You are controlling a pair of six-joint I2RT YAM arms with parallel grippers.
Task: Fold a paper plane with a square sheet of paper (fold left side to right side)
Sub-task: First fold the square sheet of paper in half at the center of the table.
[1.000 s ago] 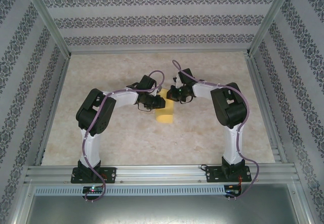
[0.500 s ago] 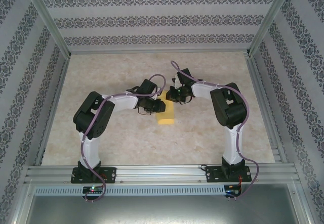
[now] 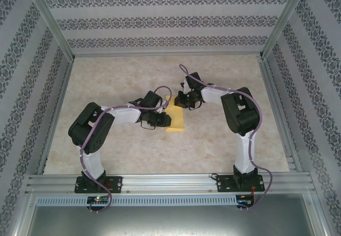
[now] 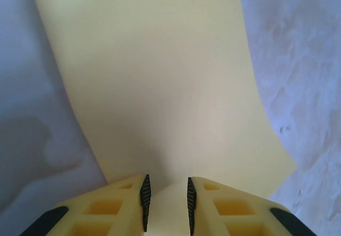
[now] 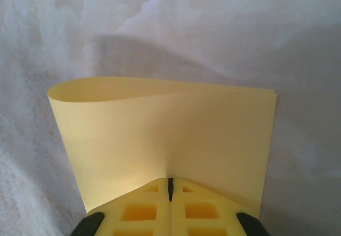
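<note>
1. The two-finger left gripper [image 3: 162, 120] of the black-and-white left arm sat low over the pale marbled tabletop [image 3: 224, 151], at the left edge of the thin, matte, yellow-orange sheet of paper [image 3: 176, 122]; from above the sheet showed as a narrow upright strip near the middle of the table, between the two arms.
2. The right gripper [image 3: 184, 102] met the far end of that strip; its arm reached in from the right.
3. In the left wrist view the left gripper [image 4: 167, 185] had its yellow fingers a narrow gap apart, their black ribbed pads [image 4: 145, 201] facing each other; the sheet of paper [image 4: 160, 87] spread wide ahead of them and showed through the gap; whether the pads touched it could not be told.
4. In the right wrist view the right gripper [image 5: 170, 181] was pressed closed on the near edge of the sheet of paper [image 5: 170, 135], with only a dark seam between its fingers.
5. There the sheet was doubled over on itself; one side kept a soft, rounded bend with no sharp crease, and the two layers met at the opposite corner; its shadow fell on the tabletop beyond.
</note>
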